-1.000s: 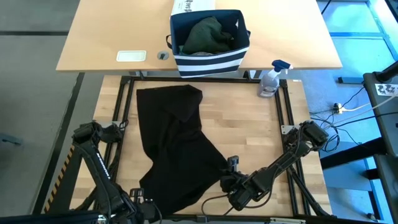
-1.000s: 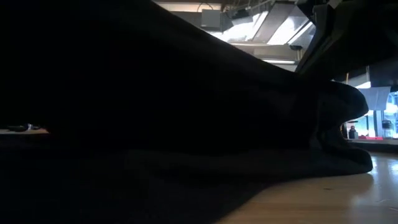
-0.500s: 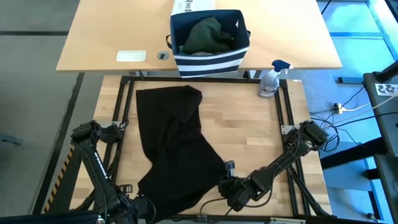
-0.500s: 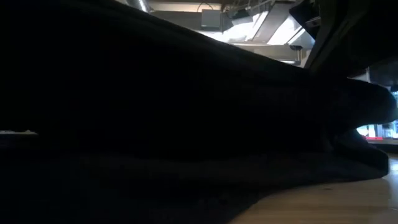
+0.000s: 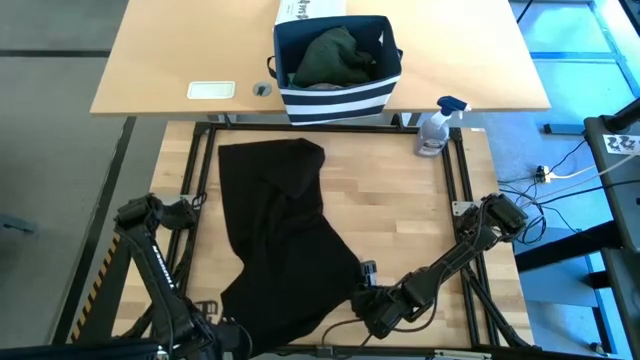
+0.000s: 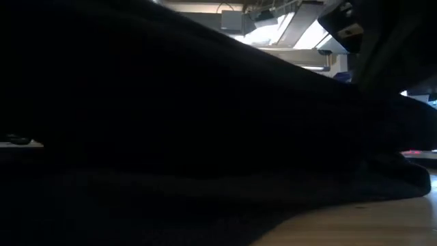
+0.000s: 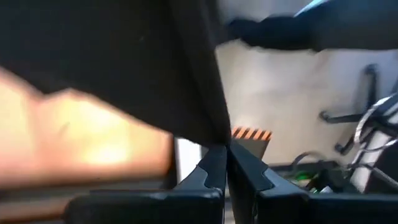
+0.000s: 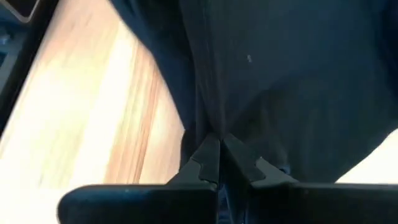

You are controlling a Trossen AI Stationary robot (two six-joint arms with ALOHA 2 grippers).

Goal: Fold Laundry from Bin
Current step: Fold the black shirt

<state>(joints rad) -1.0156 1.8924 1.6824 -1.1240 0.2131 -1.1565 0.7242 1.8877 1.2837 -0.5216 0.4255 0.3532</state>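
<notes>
As I looked down my left arm's wrist camera, the left gripper (image 7: 225, 163) had its two fingers pressed together on an edge of the black garment (image 5: 285, 235), the cloth running up out of the pinch. From above, that gripper sat at the near edge of the wooden table (image 5: 400, 205), by the garment's near left corner, though I could barely make out its tip there under the cloth. My right gripper (image 8: 216, 155) was clamped the same way, fingers closed on a fold of the same black cloth, and in the overhead picture it (image 5: 362, 296) lay at the garment's near right corner, with its arm reaching in from the right side of the frame. The garment stretched from those two pinched corners away across the table, narrowing and then widening again toward the far edge, where it lay flat. From the table-level camera the lifted cloth filled nearly everything I saw, with only a strip of wood showing at the lower right. Beyond the table's far edge stood the bin (image 5: 338, 98), on a lighter desk (image 5: 170, 50), holding a dark green garment (image 5: 332, 55). A spray bottle (image 5: 436, 128) stood at the table's far right corner, near the bin.
</notes>
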